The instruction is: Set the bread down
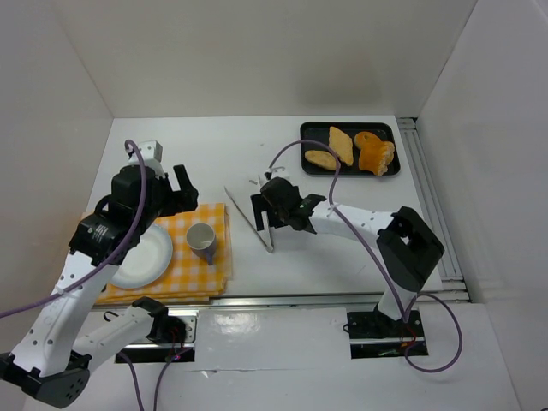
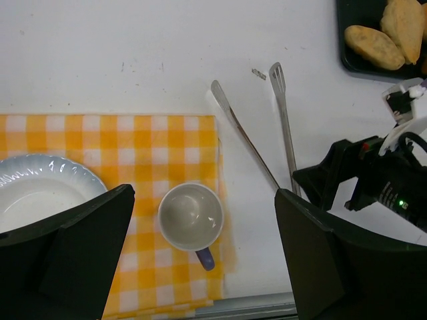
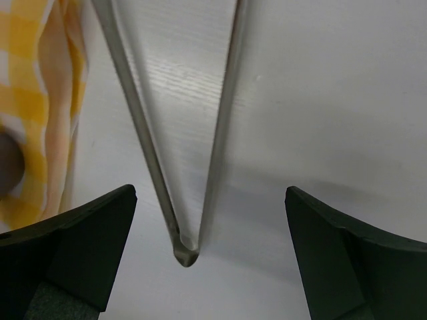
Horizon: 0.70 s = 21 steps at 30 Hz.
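We locate the bread (image 1: 341,145), several pieces, in the black tray (image 1: 306,128) at the far right of the table (image 1: 214,145), well apart from both grippers. The right gripper (image 3: 210,253) is wide open and holds nothing; its fingers (image 3: 73,253) stand either side of the hinge end of the metal tongs (image 3: 140,120). The left gripper (image 2: 200,260) is open and empty above the checked cloth (image 2: 133,147), which carries an empty cup (image 2: 190,217) and an empty plate (image 2: 33,193).

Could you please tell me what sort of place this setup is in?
Probably a lab test cell staged as a meal setting: plain white walls box it in, and a cloth, plate and cup sit near a tray of bread.
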### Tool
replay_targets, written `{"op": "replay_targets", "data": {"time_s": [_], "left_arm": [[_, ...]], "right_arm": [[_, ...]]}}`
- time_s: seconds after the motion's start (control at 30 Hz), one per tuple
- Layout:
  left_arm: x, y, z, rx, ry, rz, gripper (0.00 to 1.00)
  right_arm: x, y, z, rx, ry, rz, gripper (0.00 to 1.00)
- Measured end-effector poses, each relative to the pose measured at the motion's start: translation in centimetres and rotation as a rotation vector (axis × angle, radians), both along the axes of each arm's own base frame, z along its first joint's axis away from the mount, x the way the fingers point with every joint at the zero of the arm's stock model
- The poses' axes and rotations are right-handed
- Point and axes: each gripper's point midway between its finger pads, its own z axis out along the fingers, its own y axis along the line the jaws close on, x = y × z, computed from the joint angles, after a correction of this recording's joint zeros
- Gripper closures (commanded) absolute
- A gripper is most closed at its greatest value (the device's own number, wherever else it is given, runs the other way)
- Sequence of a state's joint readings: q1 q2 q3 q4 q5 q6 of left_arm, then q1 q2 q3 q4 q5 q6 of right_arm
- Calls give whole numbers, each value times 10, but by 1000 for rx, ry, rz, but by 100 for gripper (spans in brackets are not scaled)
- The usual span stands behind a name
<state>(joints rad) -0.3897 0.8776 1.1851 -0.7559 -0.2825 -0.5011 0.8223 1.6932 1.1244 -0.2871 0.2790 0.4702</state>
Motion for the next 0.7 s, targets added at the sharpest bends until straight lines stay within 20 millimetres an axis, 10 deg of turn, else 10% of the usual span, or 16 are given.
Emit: {"op": "replay_targets", "data": {"time_s": [0.7], "left_arm": [[-2,3,-11,-15,32,-3,0]], "right_arm": [[-3,49,-62,-107,15,197,0]]}}
